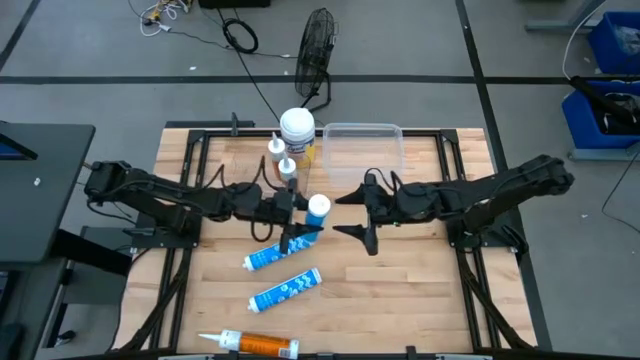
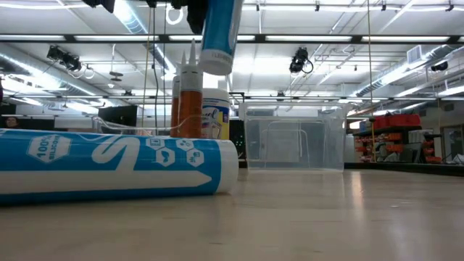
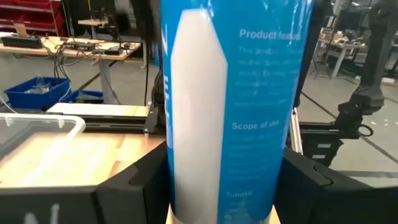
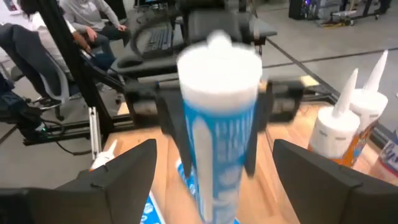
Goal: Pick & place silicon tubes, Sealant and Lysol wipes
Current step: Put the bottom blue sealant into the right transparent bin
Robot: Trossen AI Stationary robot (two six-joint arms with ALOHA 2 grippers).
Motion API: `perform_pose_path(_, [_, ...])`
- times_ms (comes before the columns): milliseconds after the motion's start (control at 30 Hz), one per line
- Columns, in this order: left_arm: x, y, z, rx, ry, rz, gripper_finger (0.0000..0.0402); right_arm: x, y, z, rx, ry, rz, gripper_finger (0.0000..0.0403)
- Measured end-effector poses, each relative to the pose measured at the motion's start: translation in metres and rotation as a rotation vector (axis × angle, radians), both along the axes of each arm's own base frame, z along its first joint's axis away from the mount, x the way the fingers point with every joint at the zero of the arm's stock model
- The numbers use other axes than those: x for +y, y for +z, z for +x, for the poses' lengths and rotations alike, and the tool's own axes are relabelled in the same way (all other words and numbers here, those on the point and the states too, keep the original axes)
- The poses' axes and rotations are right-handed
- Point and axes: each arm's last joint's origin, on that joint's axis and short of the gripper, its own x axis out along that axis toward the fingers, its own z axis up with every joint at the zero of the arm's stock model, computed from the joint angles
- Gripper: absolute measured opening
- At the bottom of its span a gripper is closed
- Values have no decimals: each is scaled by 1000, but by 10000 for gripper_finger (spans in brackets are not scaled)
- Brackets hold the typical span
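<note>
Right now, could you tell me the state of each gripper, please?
Left gripper: shut on the blue tube, held upright above the table.
Right gripper: open, holding nothing, beside that tube.

A clear plastic bin (image 1: 363, 147) is sitting at the far edge of the wooden table (image 1: 420, 290). Beyond it, a black fan (image 1: 317, 52) is standing on the grey floor, with cables (image 1: 238, 35) lying nearby. Blue crates (image 1: 606, 90) are sitting off to one side. A person (image 4: 87, 18) is sitting in a chair behind the table.
</note>
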Motion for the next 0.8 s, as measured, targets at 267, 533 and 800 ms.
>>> perform_pose_path(267, [-1, -9, 8, 3, 0, -4, 214, 0, 13, 4, -26, 10, -33, 342])
perform_pose_path(533, [0, -6, 8, -18, 4, -7, 214, -7, 4, 16, -8, 30, -16, 354])
perform_pose_path(800, [0, -12, 12, -11, 4, 0, 214, -13, 8, 21, -60, 47, -16, 345])
